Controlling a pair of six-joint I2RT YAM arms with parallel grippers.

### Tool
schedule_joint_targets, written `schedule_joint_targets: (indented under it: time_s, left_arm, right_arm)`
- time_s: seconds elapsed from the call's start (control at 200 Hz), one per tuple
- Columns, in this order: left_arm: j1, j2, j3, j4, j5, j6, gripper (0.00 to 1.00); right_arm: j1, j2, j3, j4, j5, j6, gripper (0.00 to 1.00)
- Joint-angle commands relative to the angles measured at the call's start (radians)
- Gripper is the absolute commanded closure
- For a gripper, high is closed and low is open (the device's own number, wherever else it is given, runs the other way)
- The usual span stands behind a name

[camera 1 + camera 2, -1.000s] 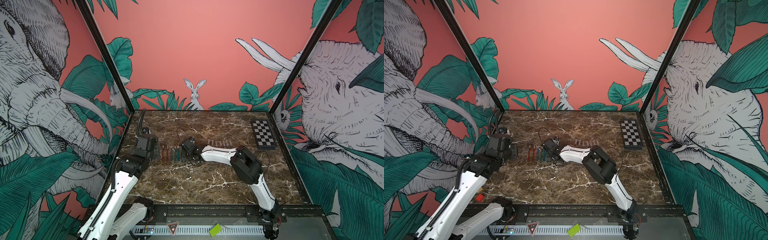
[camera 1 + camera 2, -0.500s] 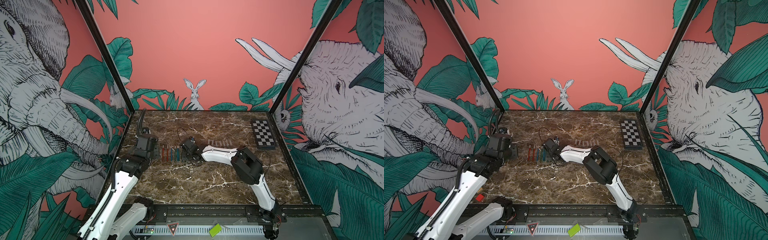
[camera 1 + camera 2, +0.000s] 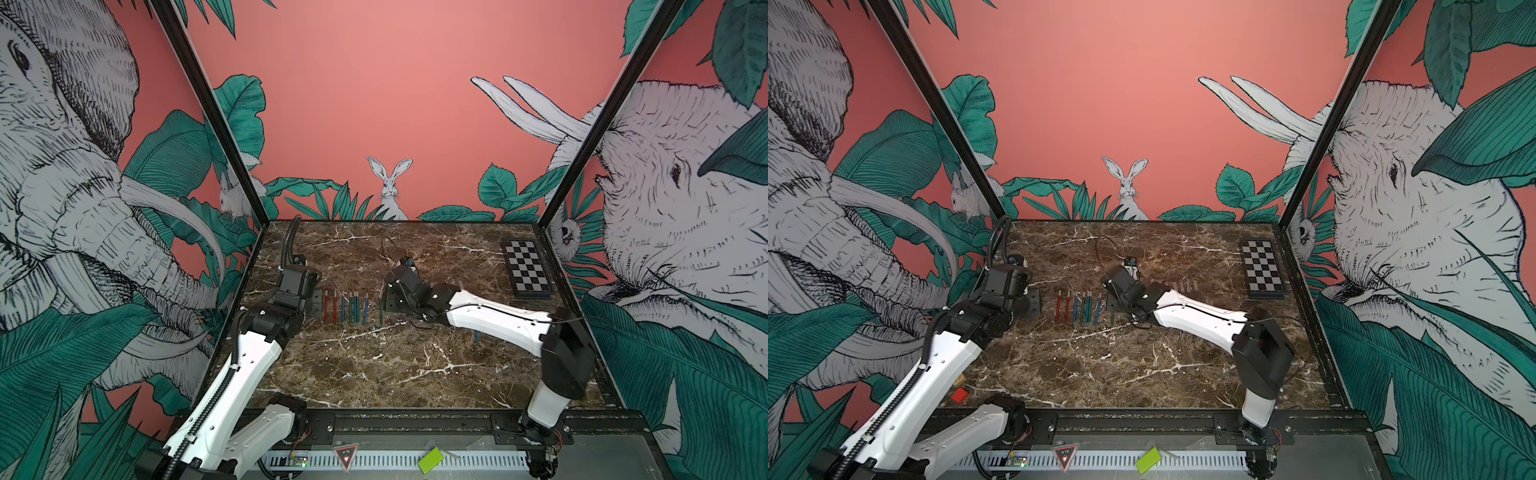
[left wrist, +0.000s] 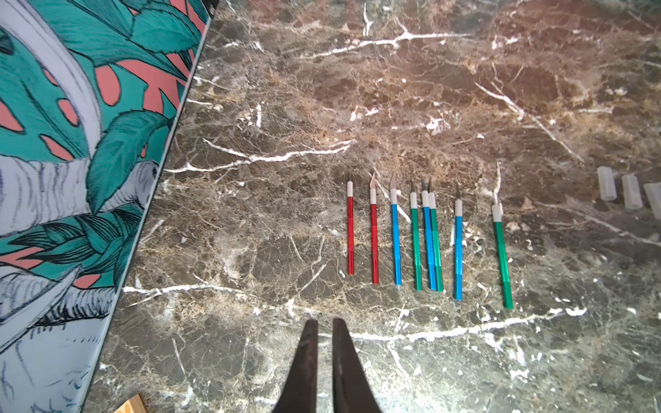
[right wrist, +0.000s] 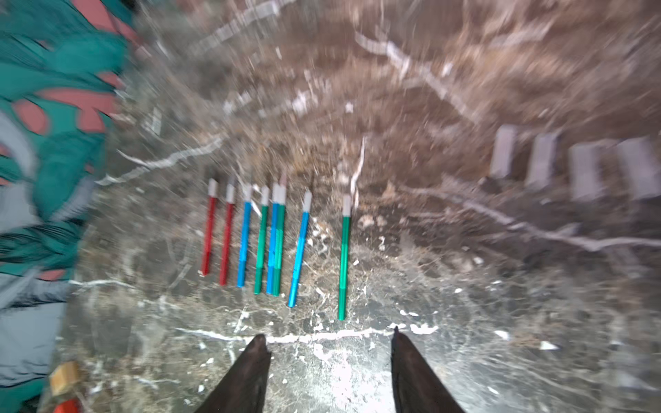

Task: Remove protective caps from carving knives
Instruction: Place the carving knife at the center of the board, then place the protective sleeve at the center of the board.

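My left gripper [image 4: 324, 321] has its jaws pressed together on nothing, just left of a row of eight knives [image 4: 416, 246]. They lie side by side left of the table's [image 4: 465, 89] middle, bare blades pointing far. My right gripper [image 5: 328, 334], jaws apart and empty, sits by the rightmost green knife [image 5: 343, 257]. Loose caps [image 4: 607, 184] lie in a row farther right.

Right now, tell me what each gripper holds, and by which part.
Nothing. The left gripper is shut and empty; the right gripper is open and empty.
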Motion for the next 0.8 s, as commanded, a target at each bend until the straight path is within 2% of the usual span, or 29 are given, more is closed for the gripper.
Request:
schedule_joint_targets:
  time_s: [0.0, 0.11, 0.295, 0.375, 0.475, 0.54, 0.655, 0.795]
  left_arm:
    - [-0.007, 0.018, 0.026, -0.012, 0.024, 0.006, 1.00]
    - [-0.009, 0.036, 0.038, -0.017, 0.032, -0.001, 1.00]
    - [-0.008, 0.061, 0.050, -0.029, 0.051, -0.015, 1.00]
    - [-0.019, 0.075, 0.058, -0.028, 0.073, -0.037, 1.00]
    - [-0.073, 0.134, 0.124, -0.053, 0.052, -0.043, 1.00]
    - [-0.108, 0.180, 0.176, -0.073, 0.032, -0.052, 1.00]
    - [-0.118, 0.251, 0.241, -0.069, 0.088, -0.094, 1.00]
    - [-0.164, 0.388, 0.332, -0.059, 0.163, -0.138, 1.00]
  right_arm:
    - [0.000, -0.142, -0.151, -0.040, 0.051, -0.077, 0.38]
    - [-0.016, -0.234, -0.269, 0.000, -0.035, -0.137, 0.38]
    - [-0.039, -0.184, -0.288, 0.012, -0.154, -0.162, 0.39]
    - [-0.044, -0.174, -0.266, -0.025, -0.149, -0.175, 0.39]
    - [-0.052, -0.202, -0.337, 0.083, -0.141, -0.180, 0.39]
    - [-0.076, -0.176, -0.357, 0.138, -0.178, -0.173, 0.39]
    - [-0.099, -0.097, -0.301, 0.106, -0.242, -0.186, 0.42]
    - [-0.104, -0.215, -0.417, 0.186, -0.186, -0.177, 0.41]
